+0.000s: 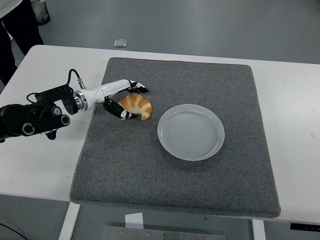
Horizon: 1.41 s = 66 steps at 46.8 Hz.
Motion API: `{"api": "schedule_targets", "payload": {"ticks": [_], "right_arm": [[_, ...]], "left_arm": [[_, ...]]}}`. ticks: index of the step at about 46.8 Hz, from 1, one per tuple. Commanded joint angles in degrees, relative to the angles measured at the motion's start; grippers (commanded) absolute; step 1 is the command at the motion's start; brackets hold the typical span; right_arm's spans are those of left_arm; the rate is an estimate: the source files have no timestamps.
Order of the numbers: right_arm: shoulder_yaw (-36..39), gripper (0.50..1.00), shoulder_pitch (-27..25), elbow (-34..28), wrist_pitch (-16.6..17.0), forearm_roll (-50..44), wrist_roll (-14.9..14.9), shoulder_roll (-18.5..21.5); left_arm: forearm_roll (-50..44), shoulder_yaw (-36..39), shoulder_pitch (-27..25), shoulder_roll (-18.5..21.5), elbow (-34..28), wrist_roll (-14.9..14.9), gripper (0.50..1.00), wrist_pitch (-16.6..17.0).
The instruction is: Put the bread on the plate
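The bread, a golden croissant, lies on the grey mat to the left of the white plate, a small gap apart from its rim. The plate holds nothing. My left hand reaches in from the left and is closing around the bread. The fingers lie on its far edge and the thumb is at its near left side. The bread rests on the mat. My right arm is out of view.
The grey mat covers most of the white table. A person's dark legs stand at the top left past the table's far corner. A small grey object lies on the floor behind the table.
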Motion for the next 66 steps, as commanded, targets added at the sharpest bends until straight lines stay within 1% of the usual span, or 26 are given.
{"api": "schedule_targets", "payload": {"ticks": [1, 3, 9, 14, 20, 25, 27, 33, 56, 61, 66], "right_arm": [[0.0, 0.952, 0.0, 0.0, 0.0, 0.0, 0.0, 0.0], [0.0, 0.952, -0.1, 0.0, 0.0, 0.0, 0.0, 0.0], [0.0, 0.952, -0.1, 0.0, -0.1, 0.0, 0.0, 0.0], [0.0, 0.952, -0.1, 0.0, -0.1, 0.0, 0.0, 0.0], [0.0, 0.952, -0.1, 0.0, -0.1, 0.0, 0.0, 0.0], [0.0, 0.952, -0.1, 0.0, -0.1, 0.0, 0.0, 0.0], [0.0, 0.952, -0.1, 0.0, -0.1, 0.0, 0.0, 0.0], [0.0, 0.952, -0.1, 0.0, 0.0, 0.0, 0.0, 0.0], [0.0, 0.952, -0.1, 0.0, 0.0, 0.0, 0.0, 0.0], [0.0, 0.952, -0.1, 0.0, 0.0, 0.0, 0.0, 0.0], [0.0, 0.954, -0.1, 0.0, 0.0, 0.0, 0.0, 0.0]], "left_arm": [[-0.1, 0.0, 0.0, 0.0, 0.0, 0.0, 0.812, 0.1], [-0.1, 0.0, 0.1, 0.0, 0.0, 0.0, 0.786, 0.0], [-0.1, 0.0, 0.4, 0.0, 0.0, 0.0, 0.774, 0.0], [-0.1, 0.0, 0.7, 0.0, 0.0, 0.0, 0.729, 0.0], [0.0, 0.0, 0.6, 0.0, 0.0, 0.0, 0.592, 0.0], [0.0, -0.4, 0.2, 0.0, -0.1, 0.0, 0.519, 0.1], [0.0, -0.7, -0.1, 0.0, -0.1, 0.0, 0.500, 0.1], [0.0, -1.9, -0.5, 0.1, -0.1, 0.0, 0.500, 0.0], [0.0, -1.4, -1.7, 0.5, -0.4, 0.1, 0.500, -0.2], [0.0, -1.4, -2.1, 1.8, -0.6, 0.0, 0.500, -0.2], [0.0, -1.4, -2.8, 5.1, -0.9, 0.0, 0.500, -0.2]]}}
